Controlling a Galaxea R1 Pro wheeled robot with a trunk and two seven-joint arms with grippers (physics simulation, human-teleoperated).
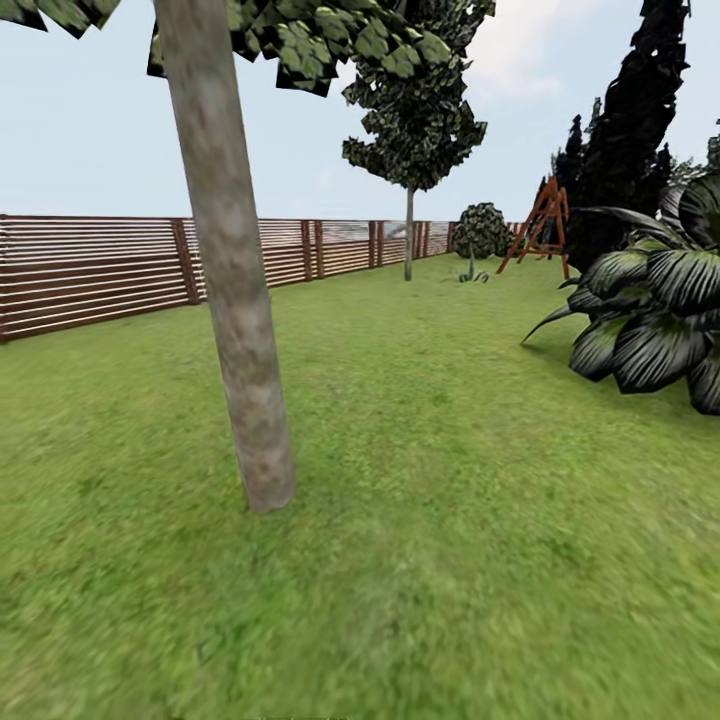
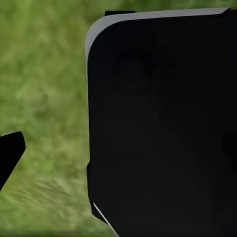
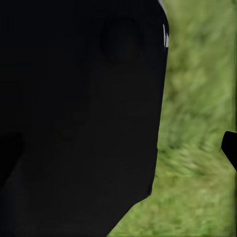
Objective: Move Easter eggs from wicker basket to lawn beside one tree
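A tree (image 1: 232,290) with a slim, pale grey-green mottled trunk rises from the lawn (image 1: 430,520) close in front of me, left of centre. A second such tree (image 1: 409,235) stands far back by the fence. The Easter eggs and the wicker basket are out of view. In the left wrist view one dark fingertip (image 2: 11,153) juts over blurred grass beside a large black body panel (image 2: 163,128). The right wrist view has a dark fingertip (image 3: 230,147) at its edge and a black panel (image 3: 79,118) over grass. Nothing is seen between the fingers.
A brown slatted fence (image 1: 90,270) runs along the left and back. A large dark-leaved plant (image 1: 655,310) spreads at the right, with dark cypresses (image 1: 630,140) behind it. A red-brown wooden frame (image 1: 540,225) and a round bush (image 1: 482,230) stand far back. Grass stretches ahead, right of the near trunk.
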